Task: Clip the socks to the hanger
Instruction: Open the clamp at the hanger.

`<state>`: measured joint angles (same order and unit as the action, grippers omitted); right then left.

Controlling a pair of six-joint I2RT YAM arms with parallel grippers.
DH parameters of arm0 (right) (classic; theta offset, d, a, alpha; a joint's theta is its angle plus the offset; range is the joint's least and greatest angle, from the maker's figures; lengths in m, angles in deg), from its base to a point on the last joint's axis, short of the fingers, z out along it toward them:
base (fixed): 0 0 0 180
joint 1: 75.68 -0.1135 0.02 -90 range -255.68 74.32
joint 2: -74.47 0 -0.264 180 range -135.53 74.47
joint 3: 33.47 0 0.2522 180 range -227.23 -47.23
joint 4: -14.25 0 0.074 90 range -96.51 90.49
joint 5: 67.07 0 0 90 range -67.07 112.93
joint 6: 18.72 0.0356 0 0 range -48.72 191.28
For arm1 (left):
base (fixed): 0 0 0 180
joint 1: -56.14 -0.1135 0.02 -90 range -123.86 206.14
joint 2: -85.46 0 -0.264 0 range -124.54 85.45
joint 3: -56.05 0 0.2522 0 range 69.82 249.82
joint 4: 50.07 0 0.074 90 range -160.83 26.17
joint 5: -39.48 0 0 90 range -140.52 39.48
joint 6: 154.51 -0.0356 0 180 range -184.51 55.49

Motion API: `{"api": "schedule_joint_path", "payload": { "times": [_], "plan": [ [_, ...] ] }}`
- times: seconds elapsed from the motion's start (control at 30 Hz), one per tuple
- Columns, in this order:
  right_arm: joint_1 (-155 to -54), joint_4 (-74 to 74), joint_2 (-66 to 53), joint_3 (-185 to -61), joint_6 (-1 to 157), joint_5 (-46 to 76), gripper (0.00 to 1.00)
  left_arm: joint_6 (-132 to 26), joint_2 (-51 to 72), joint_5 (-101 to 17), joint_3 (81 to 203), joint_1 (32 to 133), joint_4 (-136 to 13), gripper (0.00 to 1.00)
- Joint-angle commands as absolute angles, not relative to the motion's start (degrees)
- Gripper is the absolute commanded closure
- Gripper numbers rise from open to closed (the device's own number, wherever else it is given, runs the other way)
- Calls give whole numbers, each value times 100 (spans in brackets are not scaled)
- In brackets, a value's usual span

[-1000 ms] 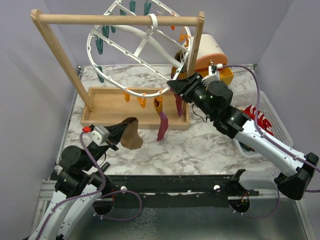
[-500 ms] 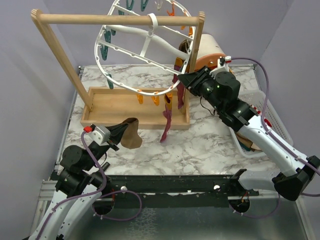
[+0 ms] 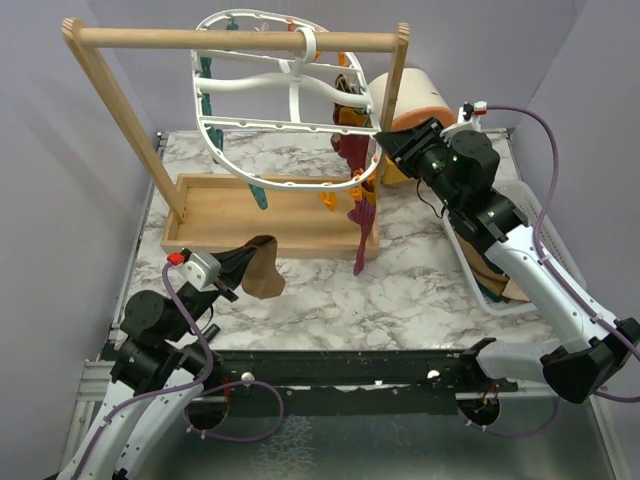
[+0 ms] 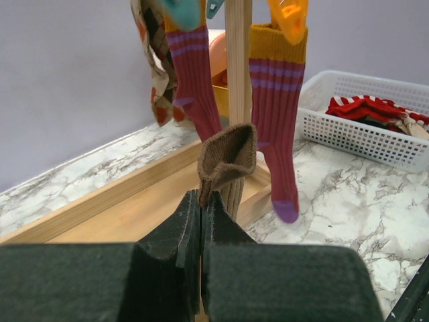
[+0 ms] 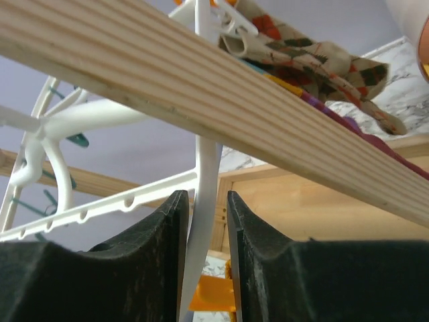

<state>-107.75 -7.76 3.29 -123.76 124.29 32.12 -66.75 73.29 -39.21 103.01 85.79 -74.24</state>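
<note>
The white hanger [image 3: 290, 184] hangs by its hook from the wooden bar, roughly level. My right gripper [image 3: 385, 148] is at its right rim. In the right wrist view the white rim [image 5: 208, 168] runs between the fingers of that gripper [image 5: 203, 196], which is partly open around it. Two maroon socks [image 4: 194, 80] [image 4: 276, 100] and an argyle sock [image 5: 308, 57] hang from its clips, by the right post. My left gripper [image 4: 201, 201] is shut on the cuff of a tan-brown sock [image 3: 262, 268], held well above the table in front of the wooden tray.
The wooden rack has a top bar [image 3: 230, 40] and a base tray [image 3: 260, 210]. A white slatted basket [image 4: 355, 134] on the right holds a red-and-white striped sock [image 4: 362, 107] and other socks. A peach-coloured object [image 3: 415, 95] stands behind the right post.
My right gripper moved right and back along with the hanger's rim. The ring turned about its hook, and the clipped socks swung right. The left arm stayed still.
</note>
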Motion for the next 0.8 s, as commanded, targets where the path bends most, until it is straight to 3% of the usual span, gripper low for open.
{"api": "schedule_joint_path", "payload": {
  "times": [0.0, 0.27, 0.47, 0.77],
  "plan": [
    [-10600, -795, 209, -12632, 12444, 2943, 65, -6689, 7315, -3895, 10264, 8593, -7411, 100],
    [-10574, -737, 187, -12651, 12472, 2592, 63, -6680, 7272, -3874, 10310, 8593, -7394, 100],
    [-10574, -876, 282, -12676, 12417, 2501, 44, -6671, 7246, -3798, 10345, 8598, -7376, 100],
    [-10574, -1480, 775, -12794, 11752, 2752, 31, -6675, 7134, -3679, 10459, 8593, -7368, 100]
  ]
}}
